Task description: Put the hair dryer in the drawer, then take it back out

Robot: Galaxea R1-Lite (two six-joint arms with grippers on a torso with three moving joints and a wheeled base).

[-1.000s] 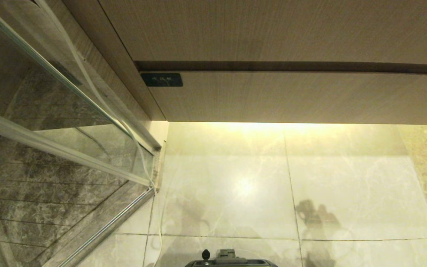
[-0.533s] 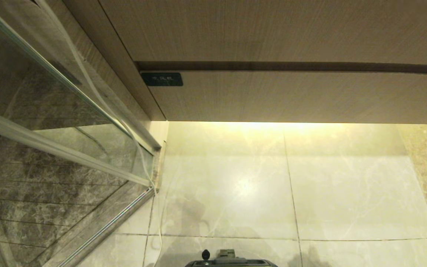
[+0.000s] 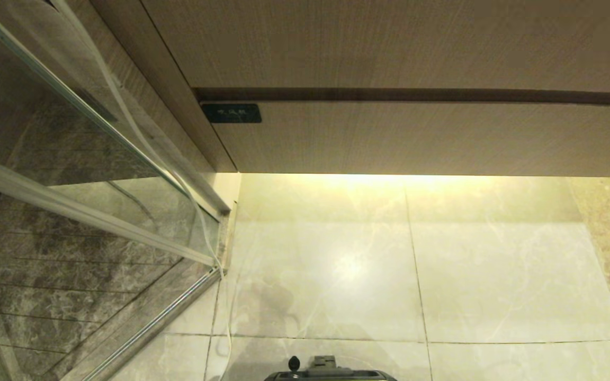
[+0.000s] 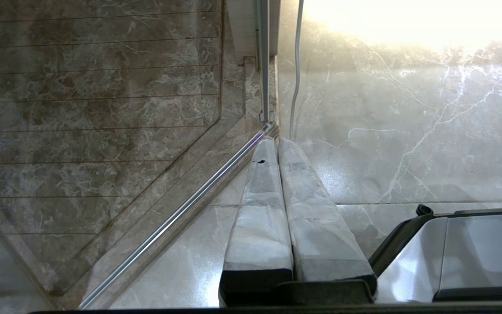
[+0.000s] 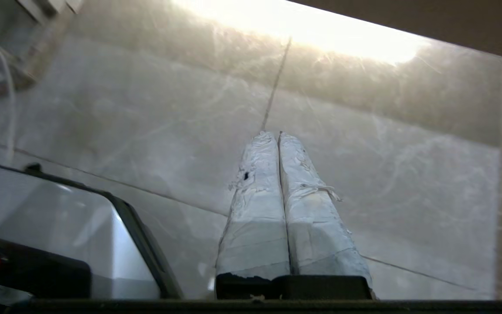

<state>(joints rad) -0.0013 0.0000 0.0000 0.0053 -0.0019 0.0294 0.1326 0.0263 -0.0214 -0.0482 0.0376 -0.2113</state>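
**Head view: drawer shut, both grippers closed on nothing**

Head view shows the drawer (image 3: 421,137) pushed flush under the taller wood panel (image 3: 389,42), its dark label (image 3: 231,113) at the 10 o'clock corner. The hair dryer appears in no picture. Pale floor tiles (image 3: 337,264) spread below, with a glass shower door (image 3: 72,159) toward 9 o'clock. Neither arm shows in this view. In the wrist views the left gripper (image 4: 276,140) and right gripper (image 5: 276,134) hang over the floor, fingers pressed together and empty, with the drawer's lower edge in the right one's sight.

light: warm strip under drawer (image 3: 421,137) | glare: floor tiles (image 3: 347,267) | blur: right wrist view
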